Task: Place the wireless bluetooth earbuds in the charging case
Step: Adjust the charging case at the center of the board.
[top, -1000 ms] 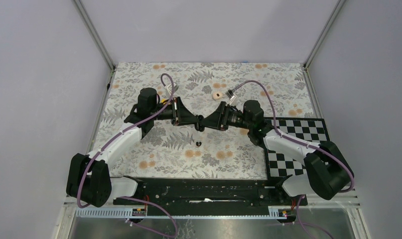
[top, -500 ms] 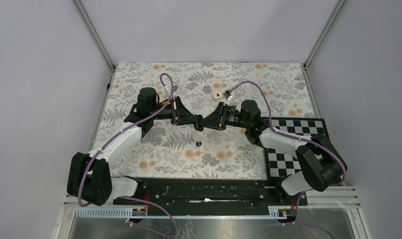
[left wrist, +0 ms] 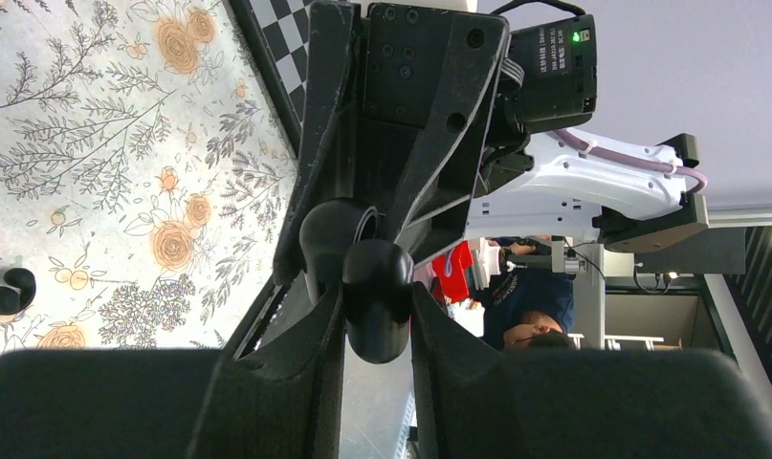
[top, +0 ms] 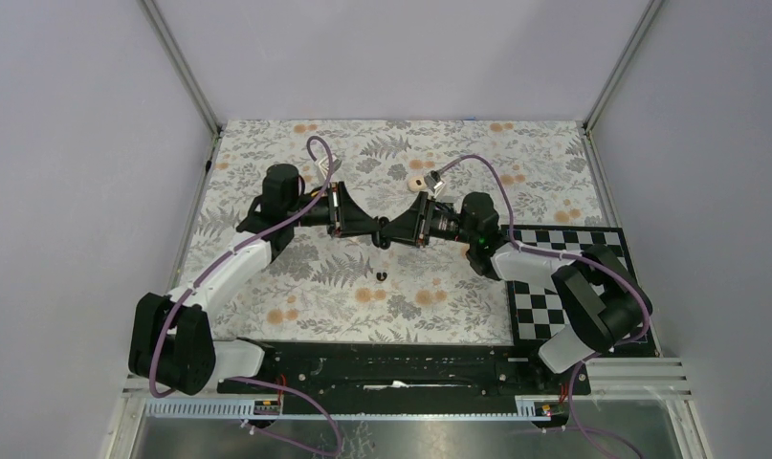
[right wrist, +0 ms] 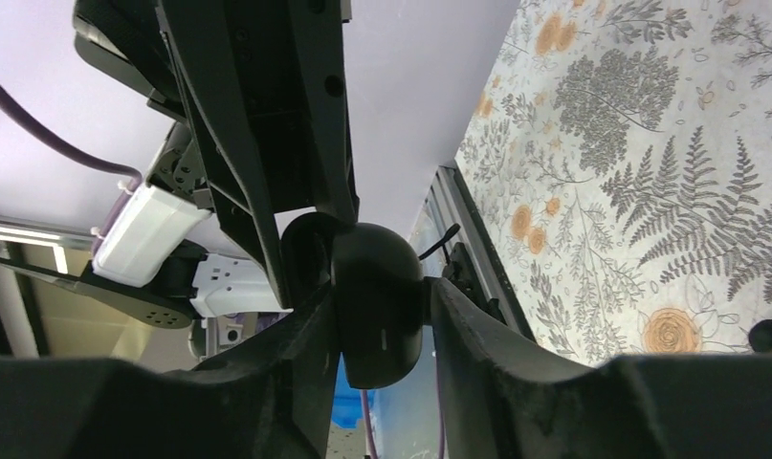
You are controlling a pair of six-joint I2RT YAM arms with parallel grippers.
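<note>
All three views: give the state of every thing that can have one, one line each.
Small black glossy pebble-shaped charging case: held in the air between both grippers, looks hinged open.
Left gripper: jaws shut on the charging case.
Right gripper: jaws closed against the charging case.
Tiny black wireless earbud: lying loose on the floral table cloth, outside the case.

The charging case (left wrist: 375, 296), a glossy black rounded pebble, is held clear of the table (top: 296, 287), clamped between the fingers of the left gripper (left wrist: 377, 330) and of the right gripper (right wrist: 380, 320). A second rounded black shell, apparently its opened lid, is seen behind the body. One earbud (top: 381, 276), a tiny black hooked piece, is laid on the floral surface, apart from the case.
</note>
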